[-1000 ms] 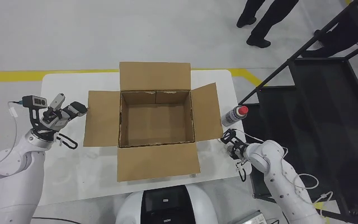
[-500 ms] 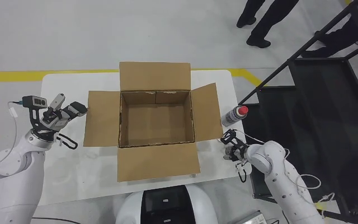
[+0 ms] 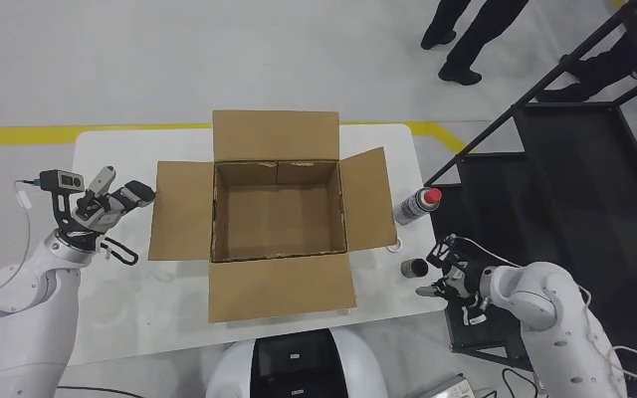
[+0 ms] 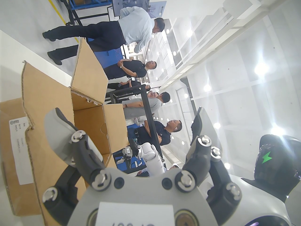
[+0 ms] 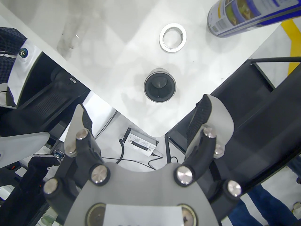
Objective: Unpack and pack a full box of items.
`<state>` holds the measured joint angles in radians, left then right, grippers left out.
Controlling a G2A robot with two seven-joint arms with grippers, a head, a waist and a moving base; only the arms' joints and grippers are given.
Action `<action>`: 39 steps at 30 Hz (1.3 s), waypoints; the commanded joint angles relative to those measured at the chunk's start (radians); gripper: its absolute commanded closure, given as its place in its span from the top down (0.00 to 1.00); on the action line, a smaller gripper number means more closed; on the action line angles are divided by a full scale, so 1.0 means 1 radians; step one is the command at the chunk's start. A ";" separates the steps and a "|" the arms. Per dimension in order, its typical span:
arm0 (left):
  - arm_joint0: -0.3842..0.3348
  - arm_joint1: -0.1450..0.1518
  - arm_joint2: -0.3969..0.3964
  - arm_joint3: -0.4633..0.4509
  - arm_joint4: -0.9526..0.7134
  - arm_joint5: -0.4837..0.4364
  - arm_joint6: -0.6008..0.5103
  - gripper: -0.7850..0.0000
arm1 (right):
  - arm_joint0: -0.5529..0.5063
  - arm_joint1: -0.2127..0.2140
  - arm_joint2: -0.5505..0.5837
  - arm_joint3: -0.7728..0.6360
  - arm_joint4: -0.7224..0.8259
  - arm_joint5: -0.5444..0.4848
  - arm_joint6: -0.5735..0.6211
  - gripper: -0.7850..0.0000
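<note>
— What's different on the right side?

— The right end effector (image 3: 438,271) has drawn back and outward, so it now hangs past the edge of the counter (image 3: 149,298) instead of over it.

— And where it was a second ago?

— That spot is uncovered now. A small dark cylinder (image 3: 414,268) stands upright there, just ahead of the end effector's fingertips and apart from them.

— Is anything in its grasp?

— No. The fingers are spread wide with nothing between them, and the cylinder sits beyond their tips.
</note>
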<state>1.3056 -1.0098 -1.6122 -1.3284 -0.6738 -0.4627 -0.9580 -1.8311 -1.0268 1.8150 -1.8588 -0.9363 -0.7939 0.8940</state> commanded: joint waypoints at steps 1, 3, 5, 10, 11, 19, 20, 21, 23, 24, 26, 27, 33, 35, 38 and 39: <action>0.000 0.000 0.000 0.000 -0.002 0.000 0.000 1.00 | -0.001 0.003 0.006 -0.006 0.015 -0.003 0.004 1.00; 0.000 0.000 0.000 0.000 -0.002 0.000 0.000 1.00 | -0.001 0.004 0.006 -0.006 0.019 0.000 0.003 1.00; 0.000 0.000 0.000 0.000 -0.002 0.000 0.000 1.00 | -0.001 0.004 0.006 -0.006 0.019 0.000 0.003 1.00; 0.000 0.000 0.000 0.000 -0.002 0.000 0.000 1.00 | -0.001 0.004 0.006 -0.006 0.019 0.000 0.003 1.00; 0.000 0.000 0.000 0.000 -0.002 0.000 0.000 1.00 | -0.001 0.004 0.006 -0.006 0.019 0.000 0.003 1.00; 0.000 0.000 0.000 0.000 -0.002 0.000 0.000 1.00 | 0.026 0.005 -0.034 0.019 -0.030 0.028 -0.021 1.00; 0.000 0.000 0.000 0.000 -0.002 0.000 0.000 1.00 | 0.038 0.005 -0.047 0.035 -0.044 0.032 -0.021 1.00; 0.000 0.000 0.000 0.000 -0.002 0.000 0.000 1.00 | 0.051 0.006 -0.061 0.056 -0.055 0.036 -0.019 1.00; 0.000 0.000 0.000 0.000 -0.002 0.000 0.000 1.00 | 0.079 0.006 -0.088 0.095 -0.069 0.048 -0.025 1.00; 0.000 0.000 0.000 0.000 -0.002 0.000 0.000 1.00 | 0.092 0.007 -0.102 0.112 -0.079 0.049 -0.025 1.00; 0.000 0.000 0.000 0.000 -0.002 0.000 0.000 1.00 | 0.119 0.007 -0.134 0.143 -0.097 0.056 -0.031 1.00; 0.000 0.000 0.000 0.000 -0.002 0.000 0.000 1.00 | 0.133 0.006 -0.151 0.160 -0.104 0.059 -0.036 1.00; 0.000 0.000 0.000 0.000 -0.002 0.000 0.000 1.00 | 0.210 0.001 -0.246 0.251 -0.158 0.102 -0.072 1.00; 0.000 0.000 0.000 0.000 -0.002 0.000 0.000 1.00 | 0.232 0.000 -0.264 0.281 -0.177 0.117 -0.084 1.00; 0.000 0.000 0.000 0.000 -0.002 0.000 0.000 1.00 | 0.256 0.000 -0.283 0.323 -0.199 0.132 -0.102 1.00; 0.000 0.000 0.000 0.000 -0.002 0.000 0.000 1.00 | 0.261 0.000 -0.288 0.332 -0.206 0.135 -0.107 1.00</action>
<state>1.3056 -1.0098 -1.6122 -1.3284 -0.6738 -0.4627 -0.9580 -1.5755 -1.0270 1.5313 -1.5364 -1.1342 -0.6628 0.7906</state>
